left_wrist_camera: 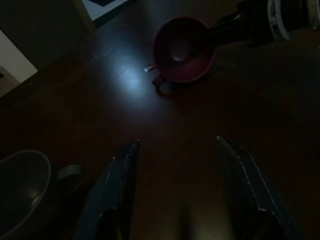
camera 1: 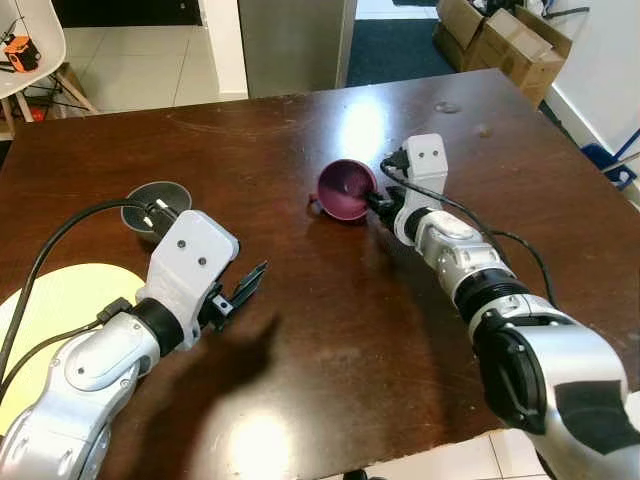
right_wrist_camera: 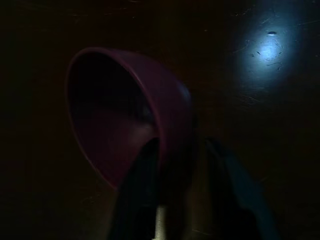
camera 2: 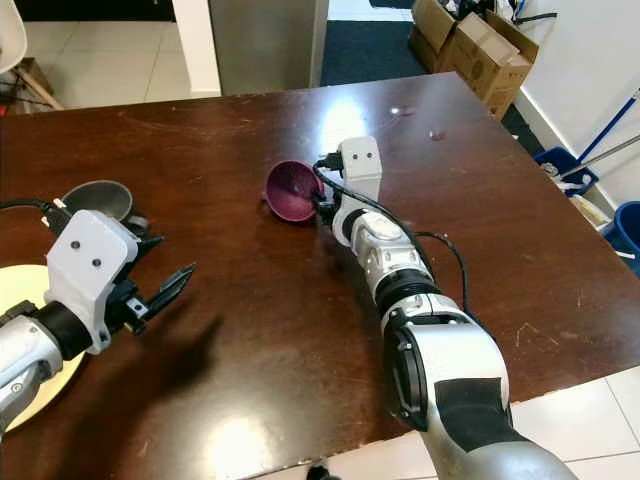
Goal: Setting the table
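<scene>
yellow plate [camera 1: 60, 300]: at the desk's [camera 1: 330, 330] near-left edge, flat, partly hidden under the left arm.
grey cup [camera 1: 156, 206]: on the desk just behind the left wrist housing, beyond the plate; the arm's black cable crosses its rim. Handle shows in the left wrist view.
left gripper [camera 1: 243, 285]: hovering low over bare desk, right of the plate, pointing toward the purple cup. Jaws spread apart, nothing between them; the left wrist view shows a wide gap with dark desk in it. Casts a shadow on the desk just below.
purple cup [camera 1: 347, 190]: mid-desk, well right of the grey cup, tipped on its side with the mouth facing back toward the robot and up. Handle points down toward the desk on the near-left side. Cannot tell if the cup touches the desk or is just off it.
right gripper [camera 1: 381, 204]: at the purple cup's right side. Jaws clamped on the cup wall at the rim, one finger [right_wrist_camera: 142, 165] inside the bowl and one outside, per the right wrist view.
right arm [camera 1: 470, 270]: reaches diagonally from the near-right desk edge up to the cup, black cable looped alongside.
cardboard boxes [camera 1: 500, 40]: on the floor past the desk's far-right corner.
white chair [camera 1: 25, 45]: past the desk's far-left corner, orange item on its seat.
</scene>
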You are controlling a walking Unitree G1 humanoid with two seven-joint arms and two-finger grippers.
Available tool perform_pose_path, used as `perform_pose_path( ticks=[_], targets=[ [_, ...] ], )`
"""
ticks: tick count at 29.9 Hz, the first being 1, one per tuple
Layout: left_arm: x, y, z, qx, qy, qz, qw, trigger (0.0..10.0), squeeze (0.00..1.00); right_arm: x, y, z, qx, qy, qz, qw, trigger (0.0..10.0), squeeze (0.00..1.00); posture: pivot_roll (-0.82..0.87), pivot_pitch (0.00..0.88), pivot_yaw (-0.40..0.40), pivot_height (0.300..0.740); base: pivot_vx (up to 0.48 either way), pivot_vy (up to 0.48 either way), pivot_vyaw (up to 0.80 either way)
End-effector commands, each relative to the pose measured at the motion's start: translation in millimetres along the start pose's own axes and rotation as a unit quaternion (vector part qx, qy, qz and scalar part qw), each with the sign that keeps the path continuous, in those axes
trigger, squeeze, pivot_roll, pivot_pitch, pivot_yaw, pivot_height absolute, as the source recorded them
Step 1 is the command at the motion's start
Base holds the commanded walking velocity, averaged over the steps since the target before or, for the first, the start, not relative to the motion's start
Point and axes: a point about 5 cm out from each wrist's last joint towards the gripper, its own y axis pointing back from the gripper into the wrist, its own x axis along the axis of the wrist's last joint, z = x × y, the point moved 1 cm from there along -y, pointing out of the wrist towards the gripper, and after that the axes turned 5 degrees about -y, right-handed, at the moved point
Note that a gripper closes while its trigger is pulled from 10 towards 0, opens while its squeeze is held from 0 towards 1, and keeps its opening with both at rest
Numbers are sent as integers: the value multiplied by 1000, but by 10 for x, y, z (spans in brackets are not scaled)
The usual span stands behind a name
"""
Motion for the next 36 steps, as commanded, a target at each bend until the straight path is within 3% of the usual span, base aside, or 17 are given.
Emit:
perform_pose_path(
  ticks=[1, 11, 14, 16, 17, 18, 20, 24, 27, 32, 36],
  targets=[
    [-13, -5, 32, -6, 2, -3, 1000, 10000, 0, -101, 15, 33, -9, -18, -15, 1000, 0, 0, 272, 206, 75, 740, 0, 0, 0],
    [-12, -41, 47, -8, 5, 1, 1000, 10000, 0, -74, 29, 90, -14, -78, -4, 997, 0, 0, 259, 191, 72, 740, 0, 0, 0],
    [-14, -54, 50, -8, 4, 3, 1000, 10000, 0, -41, 26, 95, -15, -122, 3, 992, 0, 0, 254, 185, 71, 740, 0, 0, 0],
    [-18, -56, 55, -9, 4, 3, 1000, 10000, 0, 44, 7, 55, -7, -176, 11, 984, 0, 0, 245, 183, 70, 740, 0, 0, 0],
    [-21, -57, 60, -9, 4, 3, 1000, 10000, 0, 94, -5, 24, 0, -191, 13, 982, 3333, 0, 245, 183, 70, 740, 0, 0, 0],
    [-26, -61, 67, -10, 4, 3, 1000, 10000, 0, 143, -14, -2, 8, -205, 14, 979, 10000, 0, 231, 179, 72, 740, 0, 0, 0],
    [-29, -64, 73, -11, 4, 3, 1000, 10000, 0, 179, -19, -20, 14, -211, 12, 977, 10000, 0, 231, 179, 72, 740, 0, 0, 0],
    [-26, -83, 97, -16, 7, 7, 1000, 10000, 0, 268, -16, -52, 43, -171, -5, 984, 10000, 0, 225, 179, 71, 740, 0, 0, 0],
    [-32, -115, 129, -19, 12, 12, 1000, 10000, 0, 251, 38, 64, 57, -109, -40, 992, 10000, 0, 183, 169, 60, 740, 0, 0, 0],
    [-47, -146, 163, -26, 15, 16, 999, 10000, 0, 78, 124, 231, 48, -140, -92, 985, 10000, 0, 156, 164, 55, 740, 0, 0, 0],
    [-53, -152, 166, -25, 16, 17, 999, 10000, 0, -48, 214, 350, 56, -135, -136, 980, 10000, 0, 145, 161, 52, 740, 0, 0, 0]
  ],
)
